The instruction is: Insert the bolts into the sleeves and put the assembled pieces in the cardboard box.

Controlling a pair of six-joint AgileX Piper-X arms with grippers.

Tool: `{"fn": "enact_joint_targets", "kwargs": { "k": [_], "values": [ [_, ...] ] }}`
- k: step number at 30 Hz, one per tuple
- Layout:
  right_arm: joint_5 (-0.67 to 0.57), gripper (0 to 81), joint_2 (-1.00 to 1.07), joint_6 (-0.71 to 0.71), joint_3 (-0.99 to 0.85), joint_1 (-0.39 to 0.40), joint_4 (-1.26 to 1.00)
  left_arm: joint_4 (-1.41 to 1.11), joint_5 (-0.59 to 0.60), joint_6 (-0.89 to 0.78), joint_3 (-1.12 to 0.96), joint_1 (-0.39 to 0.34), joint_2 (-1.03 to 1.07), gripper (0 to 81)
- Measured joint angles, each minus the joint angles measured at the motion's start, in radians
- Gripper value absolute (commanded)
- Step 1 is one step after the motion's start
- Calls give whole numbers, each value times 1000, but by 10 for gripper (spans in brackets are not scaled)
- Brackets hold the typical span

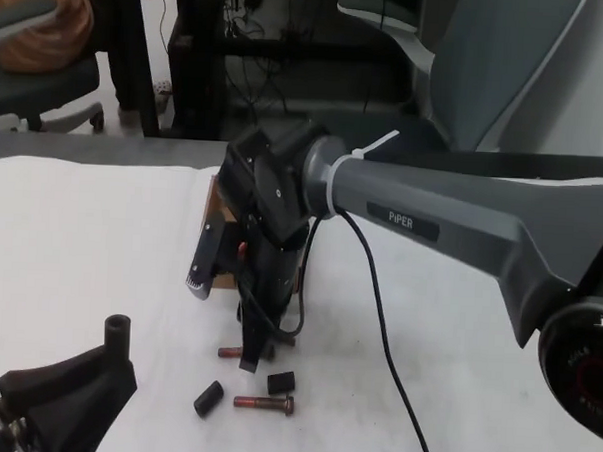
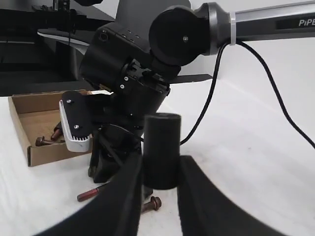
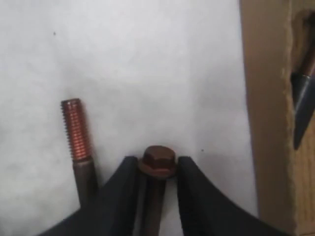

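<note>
Print check: one legible mark. White lettering sits on a small dark plate [image 1: 403,220] on the grey forearm link of the right arm [image 1: 482,209] in the high view. It's the arm's model mark, a single short word running along the link. The same lettering [image 2: 304,22] shows on that link in the left wrist view, cut off by the frame edge. The round joint housing [image 1: 587,371] at the link's far end carries faint reddish ring marks, too blurred to read. Nothing else is readable.
</note>
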Motion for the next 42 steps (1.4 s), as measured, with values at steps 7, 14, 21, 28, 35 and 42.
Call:
{"fn": "enact_joint_targets", "kwargs": {
  "k": [7, 14, 21, 28, 35, 42],
  "values": [
    [-94, 4, -118, 73, 17, -5, -31, 7, -7, 20, 23, 0, 0, 18],
    [-184, 4, -433, 163, 217, -54, -257, -120, -49, -31, 125, 0, 2, 18],
    [-241, 4, -705, 316, 634, -43, -623, -221, -113, -8, 137, 0, 93, 18],
    [-262, 4, -876, 445, 856, 7, -790, -383, -106, 77, 140, -12, 323, 18],
    [-318, 4, -924, 511, 860, 49, -790, -708, -112, 93, 140, -96, 674, 18],
    [-328, 4, -924, 514, 861, 68, -759, -1037, -175, 47, 140, -187, 1000, 18]
  ]
}}
